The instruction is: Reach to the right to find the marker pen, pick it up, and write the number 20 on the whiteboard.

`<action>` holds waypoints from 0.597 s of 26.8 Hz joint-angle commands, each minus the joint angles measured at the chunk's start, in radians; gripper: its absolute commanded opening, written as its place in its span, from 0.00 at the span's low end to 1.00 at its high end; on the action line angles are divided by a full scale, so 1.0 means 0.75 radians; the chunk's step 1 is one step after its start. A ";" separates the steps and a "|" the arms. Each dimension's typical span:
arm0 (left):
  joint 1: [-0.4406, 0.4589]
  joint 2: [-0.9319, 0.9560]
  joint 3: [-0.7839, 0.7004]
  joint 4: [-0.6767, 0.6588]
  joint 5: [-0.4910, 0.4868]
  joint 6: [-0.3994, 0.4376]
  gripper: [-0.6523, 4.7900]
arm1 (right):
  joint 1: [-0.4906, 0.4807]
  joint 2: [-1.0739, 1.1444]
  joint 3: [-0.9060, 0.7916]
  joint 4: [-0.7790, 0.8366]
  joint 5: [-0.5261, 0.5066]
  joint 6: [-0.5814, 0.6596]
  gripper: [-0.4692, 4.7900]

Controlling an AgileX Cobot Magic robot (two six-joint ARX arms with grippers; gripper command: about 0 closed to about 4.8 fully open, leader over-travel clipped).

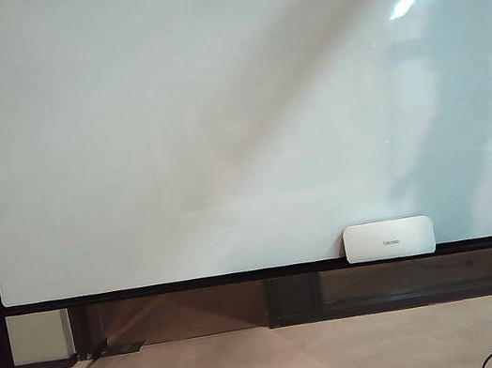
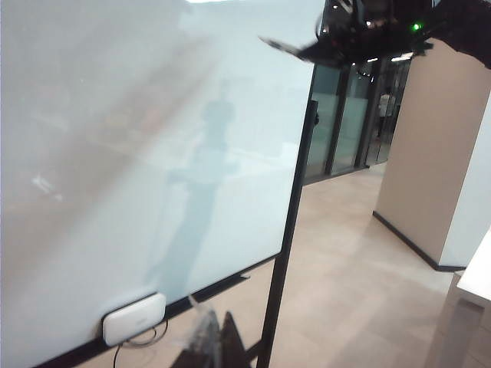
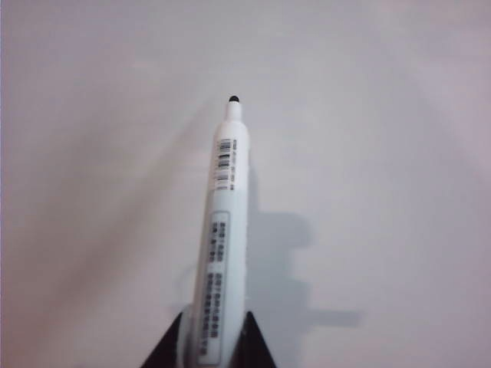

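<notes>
Right end effector [image 3: 209,337] is clamped on the marker [image 3: 219,253]: its two dark fingers [image 3: 165,349] press the pen's lower barrel from both sides, and the white barrel with its printed labels sticks straight out ahead of them. The black tip [image 3: 233,100] is bare and points at the whiteboard [image 3: 383,115]; whether it touches the surface cannot be told. The pen's shadow falls on the board just beside the barrel.

Left end effector [image 2: 211,341] shows only as a blurred dark shape at the edge of its wrist view, low against the board [image 2: 115,153], but it is shut, with nothing in it. In that view it appears just beside the small white block [image 2: 133,318] that sits on the board's bottom rail.

From the exterior view the board [image 1: 213,104] fills nearly everything, glossy and unmarked, with the block [image 1: 388,239] on the lower frame toward the right. Neither arm appears in that view.
</notes>
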 commanded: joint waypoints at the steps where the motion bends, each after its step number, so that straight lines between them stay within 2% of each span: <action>1: -0.001 0.006 0.066 -0.095 0.003 0.036 0.11 | 0.153 0.002 0.006 0.045 -0.018 -0.015 0.09; 5: -0.001 0.006 0.117 -0.170 0.009 0.092 0.11 | 0.388 0.031 0.006 0.083 -0.020 -0.080 0.09; 10: -0.001 0.007 0.155 -0.213 0.010 0.114 0.11 | 0.577 0.096 0.006 0.134 -0.014 -0.086 0.09; 14: -0.001 0.006 0.208 -0.271 -0.078 0.161 0.11 | 0.721 0.136 0.006 0.181 0.081 -0.089 0.09; 16: -0.001 0.006 0.244 -0.311 -0.169 0.191 0.11 | 0.776 0.155 0.006 0.219 0.126 -0.089 0.09</action>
